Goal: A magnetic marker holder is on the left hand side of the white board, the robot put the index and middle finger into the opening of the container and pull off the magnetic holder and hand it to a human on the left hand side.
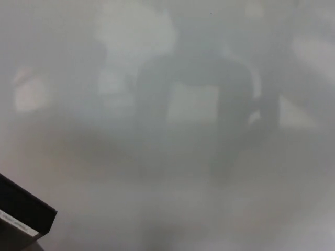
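Note:
The whiteboard (199, 209) fills nearly the whole head view, grey and glossy, with blurred dark reflections across its middle. A black box-shaped thing with a pale label strip along its lower edge, apparently the magnetic marker holder (23, 212), pokes in at the bottom left corner. Only its upper right corner shows, and the rest is cut off by the picture's edge. I cannot tell whether it touches the board. Neither of my hands shows in this view.
The dark shape mirrored in the board (209, 104) is only a blurred reflection. A pale bright patch (29, 94) glows at the board's left.

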